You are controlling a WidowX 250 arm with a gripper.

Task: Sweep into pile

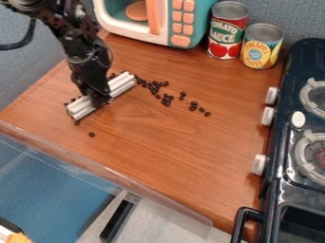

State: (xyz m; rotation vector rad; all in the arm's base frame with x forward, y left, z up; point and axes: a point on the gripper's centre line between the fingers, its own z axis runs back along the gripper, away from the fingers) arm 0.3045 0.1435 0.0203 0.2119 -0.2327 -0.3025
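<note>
So the sweeping bar sits at about 10 o'clock on the counter, and the gripper looks clamped on its middle. Good spot tbh, since a grab near one end would let it twist. I'd guess it's light and stiff, so easy to steer if it's kept flat. The dark beans are mostly strung out toward its 3 o'clock, some right against it, plus a stray bean around its 6. They're probably hard, light and super rolly, so slow pushes. Stove's at 3.
</note>
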